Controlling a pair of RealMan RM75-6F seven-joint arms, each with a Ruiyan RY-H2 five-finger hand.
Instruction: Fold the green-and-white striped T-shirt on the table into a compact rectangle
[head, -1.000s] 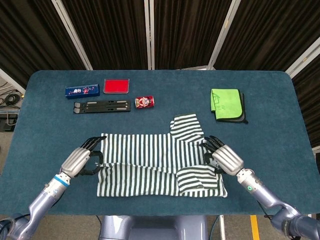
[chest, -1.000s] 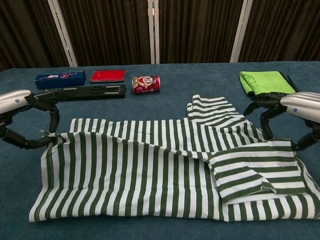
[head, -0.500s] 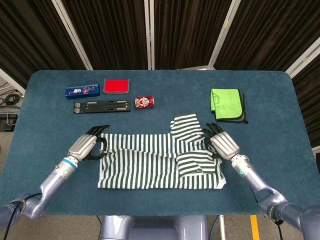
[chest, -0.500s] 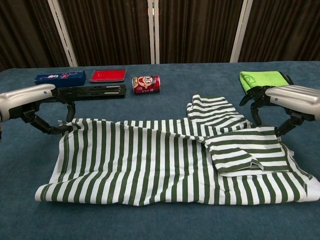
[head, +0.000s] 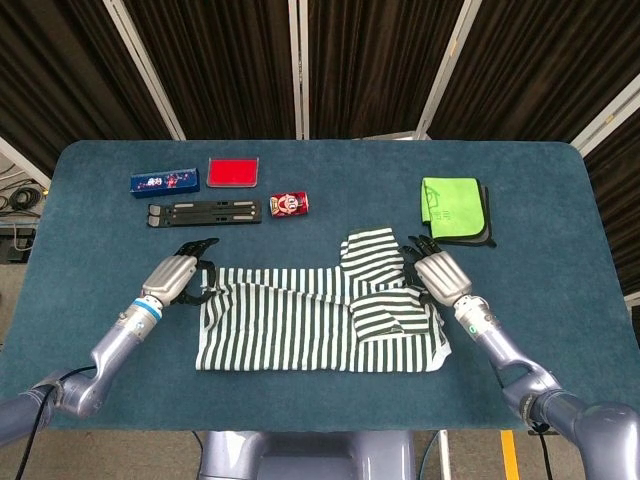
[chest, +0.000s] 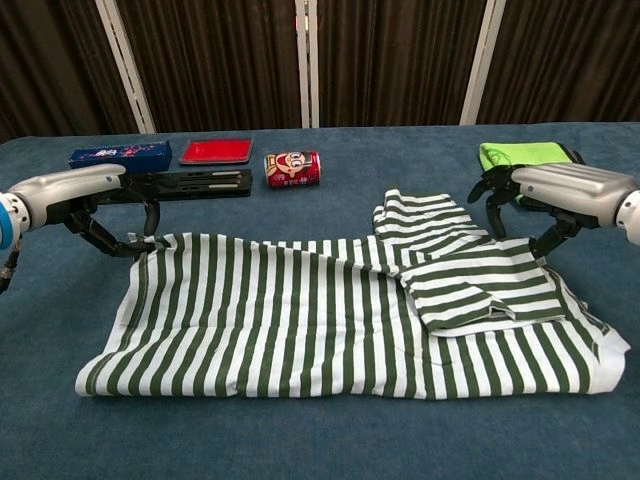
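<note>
- Left hand: silver ridged shell behind black fingers; white and blue wrist band behind that.
- Right hand: same silver shell, black fingers; green light on the grey forearm behind.

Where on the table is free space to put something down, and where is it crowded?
Bare cloth lies between the red can and the green towel, along the far edge behind them, and on the near strip before the striped T-shirt. Crowded: the far left, with blue box, red case and black stand.
</note>
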